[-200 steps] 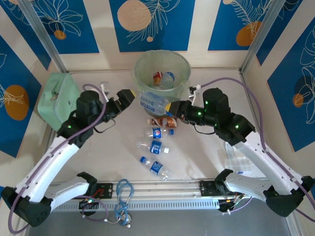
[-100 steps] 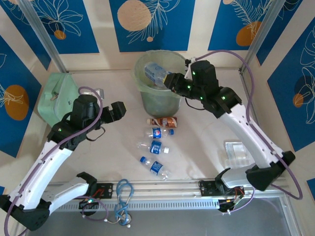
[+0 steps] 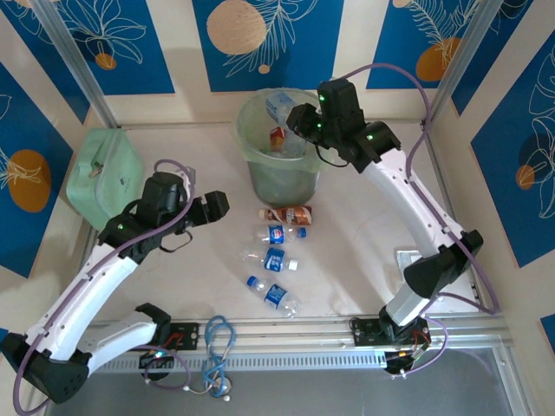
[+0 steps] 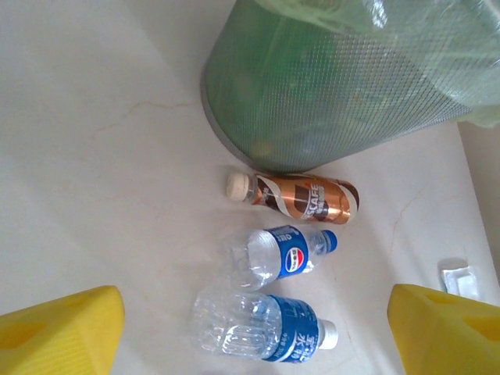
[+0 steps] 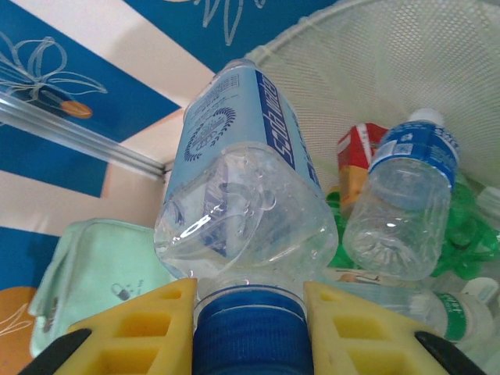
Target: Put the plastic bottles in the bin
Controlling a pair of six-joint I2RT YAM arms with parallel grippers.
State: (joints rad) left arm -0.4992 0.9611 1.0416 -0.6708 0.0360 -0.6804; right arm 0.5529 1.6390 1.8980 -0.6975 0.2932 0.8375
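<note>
The right gripper (image 5: 248, 291) has its yellow fingers (image 5: 133, 328) clamped on the blue cap of a clear bottle (image 5: 242, 195), whose body juts out ahead of them over the bin (image 5: 437, 70); other bottles (image 5: 402, 203) lie inside, beyond the fingertips; the left gripper (image 3: 215, 206) holds its fingers (image 4: 62, 328) wide apart, gripping nothing; on the table (image 4: 94, 156) ahead of them lie a blue-labelled bottle (image 4: 262, 328), a Pepsi bottle (image 4: 277, 256), then a brown bottle (image 4: 305, 197) just beside the bin's foot.

Bright, even light; only soft, faint shadows lie on the pale surface (image 3: 347, 260). White glints mark the clear bottle (image 5: 234, 211); the yellow fingers (image 4: 58, 332) look slightly soft.
</note>
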